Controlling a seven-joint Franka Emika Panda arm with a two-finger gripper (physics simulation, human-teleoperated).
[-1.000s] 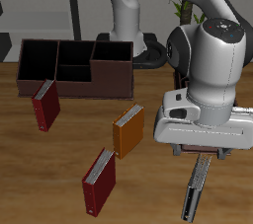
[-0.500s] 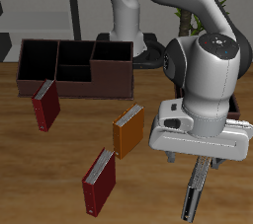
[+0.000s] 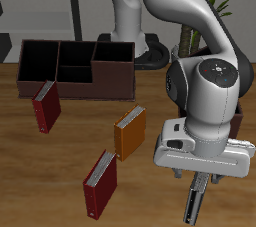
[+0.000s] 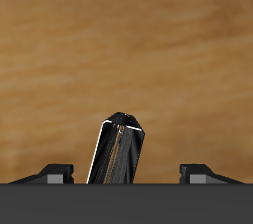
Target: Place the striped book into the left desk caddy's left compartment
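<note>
The striped book point(image 3: 194, 201) lies thin and dark near the table's front edge. My gripper point(image 3: 200, 179) hangs right above its far end. In the wrist view the book's end point(image 4: 117, 151) stands between my two fingertips point(image 4: 57, 174), which are wide apart and do not touch it. The gripper point(image 4: 133, 175) is open and empty. The left desk caddy point(image 3: 244, 104) stands broadside at the back left. Its left compartment is in plain view.
A like brown caddy point(image 3: 75, 68) shows only in part behind my arm. A dark red book point(image 3: 45, 107) lies before the left caddy. An orange book point(image 3: 130, 133) and a second dark red book point(image 3: 99, 184) lie mid-table, beside my gripper.
My arm has come down and slightly toward the table's front edge, bringing the open gripper low over the striped book. The book and the other things have not moved.
</note>
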